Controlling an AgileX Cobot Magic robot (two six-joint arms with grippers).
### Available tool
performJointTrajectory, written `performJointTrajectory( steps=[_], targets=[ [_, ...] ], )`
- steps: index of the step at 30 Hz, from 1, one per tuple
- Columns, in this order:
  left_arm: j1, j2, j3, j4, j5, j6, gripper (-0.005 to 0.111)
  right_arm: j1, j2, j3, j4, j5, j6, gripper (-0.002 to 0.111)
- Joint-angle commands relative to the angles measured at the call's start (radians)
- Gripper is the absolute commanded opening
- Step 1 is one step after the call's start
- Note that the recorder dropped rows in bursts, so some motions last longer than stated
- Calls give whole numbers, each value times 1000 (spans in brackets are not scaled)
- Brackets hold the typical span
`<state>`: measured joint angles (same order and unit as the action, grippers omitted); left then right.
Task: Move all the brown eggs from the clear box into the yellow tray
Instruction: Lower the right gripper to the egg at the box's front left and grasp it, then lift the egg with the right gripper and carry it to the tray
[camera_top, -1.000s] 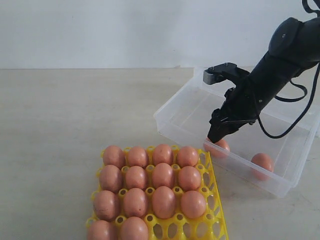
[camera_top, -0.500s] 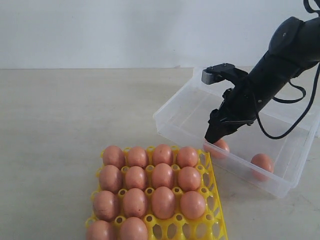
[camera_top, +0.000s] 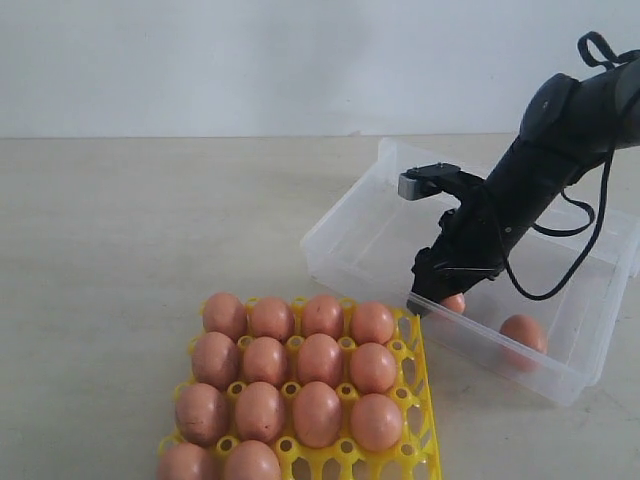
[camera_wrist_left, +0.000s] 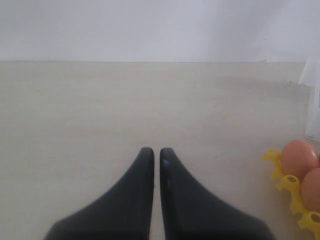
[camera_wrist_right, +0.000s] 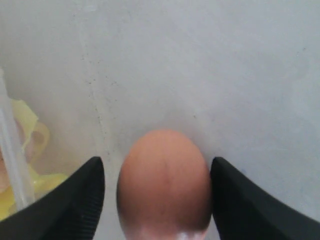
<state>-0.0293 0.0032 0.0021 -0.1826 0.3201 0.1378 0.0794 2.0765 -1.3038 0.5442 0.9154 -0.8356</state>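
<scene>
The yellow tray (camera_top: 415, 400) at the front holds several brown eggs (camera_top: 320, 360) in its cups. Behind it to the right lies the clear box (camera_top: 345, 200) with two brown eggs in it. One egg (camera_top: 455, 302) sits by the near wall and the other egg (camera_top: 524, 333) lies further right. My right gripper (camera_top: 425, 300) is down inside the box, open. In the right wrist view the right gripper (camera_wrist_right: 156, 162) straddles that near egg (camera_wrist_right: 162, 185), with a gap on one side. My left gripper (camera_wrist_left: 156, 151) is shut, holds nothing, and hovers over bare table.
The tray's corner (camera_wrist_left: 287, 182) with two eggs (camera_wrist_left: 299, 156) and the clear box's edge (camera_wrist_left: 312, 100) show at the side of the left wrist view. The box's near wall stands between the gripped-around egg and the tray (camera_wrist_right: 30, 135). A black cable loops off the right arm.
My right gripper has sunk lower and a little forward, down around the egg by the box's near wall. The box looks nudged slightly leftward. The jaws stayed equally wide.
</scene>
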Motion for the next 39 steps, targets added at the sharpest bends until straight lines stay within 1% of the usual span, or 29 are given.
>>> performJointTrajectory(
  steps=[1, 2, 4, 5, 9, 11, 16, 19, 22, 24, 28, 30, 32, 35, 37, 39],
  targets=[
    [-4, -3, -2, -8, -9, -4, 4, 1, 28, 5, -5, 0, -11, 57],
    [-4, -3, -2, -8, -9, -4, 4, 1, 28, 5, -5, 0, -11, 56],
    [-4, -3, -2, -8, -9, -4, 4, 1, 28, 5, -5, -11, -11, 50],
    [-4, -3, -2, -8, -9, -4, 4, 1, 28, 5, -5, -20, -11, 44],
    [-4, -3, -2, -8, -9, -4, 4, 1, 28, 5, -26, -64, -11, 11],
    [-4, -3, -2, -8, -9, -4, 4, 1, 28, 3, -42, -101, -11, 0],
    [-4, -3, -2, -8, -9, -4, 4, -1, 13, -17, -58, -189, 36, 0],
    [-4, -3, -2, -8, -9, -4, 4, -1, -37, -15, -58, -273, 108, 0],
    [-4, -3, -2, -8, -9, -4, 4, -1, -118, 7, -38, -402, 157, 0],
    [-4, -3, -2, -8, -9, -4, 4, -1, -192, 51, 12, -562, 214, 0],
    [-4, -3, -2, -8, -9, -4, 4, 1, -347, 170, 168, -966, 262, 0],
    [-4, -3, -2, -8, -9, -4, 4, 1, -399, 201, 173, -1066, 260, 0],
    [-4, -3, -2, -8, -9, -4, 4, 1, -439, 216, 126, -1129, 249, 0],
    [-4, -3, -2, -8, -9, -4, 4, 1, -484, 221, -53, -1242, 271, 0],
    [-4, -3, -2, -8, -9, -4, 4, 1, -511, 221, -185, -1360, 345, 0],
    [-4, -3, -2, -8, -9, -4, 4, 1, -535, 221, -335, -1489, 473, 0]
  ],
)
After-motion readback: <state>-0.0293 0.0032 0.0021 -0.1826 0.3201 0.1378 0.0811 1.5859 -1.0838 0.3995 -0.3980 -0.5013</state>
